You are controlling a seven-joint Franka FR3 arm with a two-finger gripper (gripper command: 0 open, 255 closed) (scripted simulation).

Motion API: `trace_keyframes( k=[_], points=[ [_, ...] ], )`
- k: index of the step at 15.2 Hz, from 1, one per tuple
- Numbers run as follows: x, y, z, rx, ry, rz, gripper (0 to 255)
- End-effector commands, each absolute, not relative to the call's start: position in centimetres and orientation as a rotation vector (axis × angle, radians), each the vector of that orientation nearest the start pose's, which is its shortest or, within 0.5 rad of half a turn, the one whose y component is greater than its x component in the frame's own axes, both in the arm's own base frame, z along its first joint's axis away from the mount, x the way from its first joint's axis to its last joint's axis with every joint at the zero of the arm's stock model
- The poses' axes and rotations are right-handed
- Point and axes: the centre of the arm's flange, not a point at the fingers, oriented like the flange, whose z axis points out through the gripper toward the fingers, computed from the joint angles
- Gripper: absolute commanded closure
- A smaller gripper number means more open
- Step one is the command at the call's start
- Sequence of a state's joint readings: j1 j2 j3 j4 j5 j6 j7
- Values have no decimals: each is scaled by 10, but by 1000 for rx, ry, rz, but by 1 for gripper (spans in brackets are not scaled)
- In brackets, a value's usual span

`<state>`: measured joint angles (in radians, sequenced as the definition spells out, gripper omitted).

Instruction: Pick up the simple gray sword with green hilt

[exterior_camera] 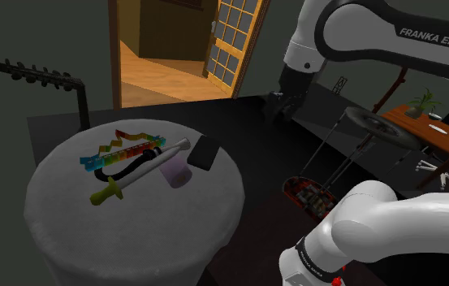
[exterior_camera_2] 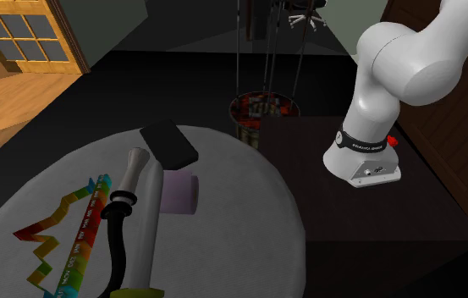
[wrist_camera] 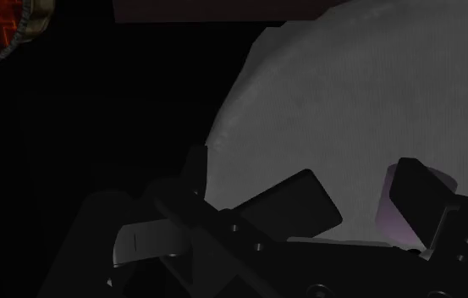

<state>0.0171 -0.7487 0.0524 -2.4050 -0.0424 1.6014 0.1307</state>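
Note:
The sword (exterior_camera: 135, 174) lies flat on the round white table (exterior_camera: 76, 236), its grey blade toward the black box and its yellow-green hilt (exterior_camera: 105, 195) toward the near rim. The second exterior view has the blade (exterior_camera_2: 145, 224) running down to the hilt (exterior_camera_2: 141, 293) at the bottom edge. My gripper (exterior_camera: 276, 110) hangs off the table's right side in the shoulder view, well apart from the sword. From the wrist, the gripper (wrist_camera: 301, 165) is open, fingers wide apart with nothing between them, over the table's edge (wrist_camera: 376, 102).
Beside the sword lie a black-handled tool (exterior_camera_2: 118, 224), a lilac cylinder (exterior_camera_2: 178, 191), a black box (exterior_camera_2: 169, 142) and a rainbow ruler with a zigzag strip (exterior_camera_2: 79, 237). A basket of red things (exterior_camera_2: 260, 108) stands on the dark floor near the arm's base (exterior_camera_2: 367, 157).

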Motion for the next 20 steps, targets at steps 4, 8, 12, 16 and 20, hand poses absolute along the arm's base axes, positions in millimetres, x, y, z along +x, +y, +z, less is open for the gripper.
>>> trace_keyframes(
  k=[4, 8, 12, 16, 20],
  points=[
    [306, 60, 542, -3229, 324, 26, 0],
    [300, 112, 519, -3217, 600, -43, 0],
    [304, 164, 493, -3179, 875, -113, 0],
    [318, 213, 467, -3114, 1149, -184, 0],
    [341, 259, 439, -3022, 1418, -255, 0]
  ],
)
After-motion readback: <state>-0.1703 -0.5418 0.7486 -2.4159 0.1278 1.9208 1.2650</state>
